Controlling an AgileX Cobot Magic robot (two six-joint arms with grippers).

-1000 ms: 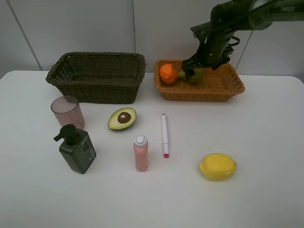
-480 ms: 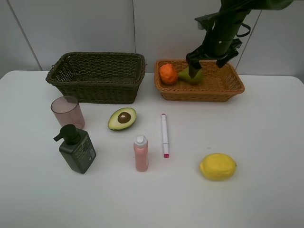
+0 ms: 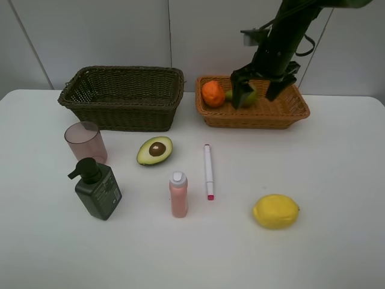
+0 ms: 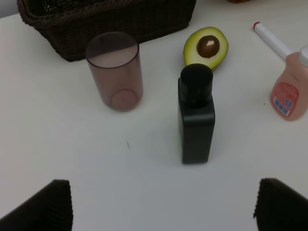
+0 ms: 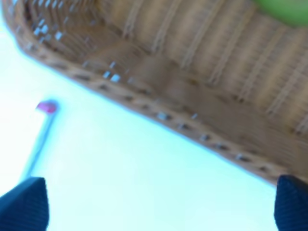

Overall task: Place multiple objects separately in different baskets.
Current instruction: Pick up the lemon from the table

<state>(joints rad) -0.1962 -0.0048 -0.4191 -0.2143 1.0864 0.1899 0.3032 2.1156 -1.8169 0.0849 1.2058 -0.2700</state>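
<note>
In the orange-tan basket lie the orange and the pear. My right gripper hangs open just above the pear, holding nothing; its wrist view shows the blurred basket and pear. The dark basket holds nothing I can see. On the table sit the pink cup, pump bottle, avocado half, pink bottle, marker and lemon. My left gripper is open above the table near the pump bottle, and out of the high view.
The white table ends at a pale wall right behind both baskets. The cup, pump bottle and avocado half cluster at the left front of the dark basket. The right arm rises from the orange-tan basket toward the upper right.
My right gripper has lifted off the pear and turned above the orange-tan basket; the pear stays beside the orange. Nothing else has moved.
</note>
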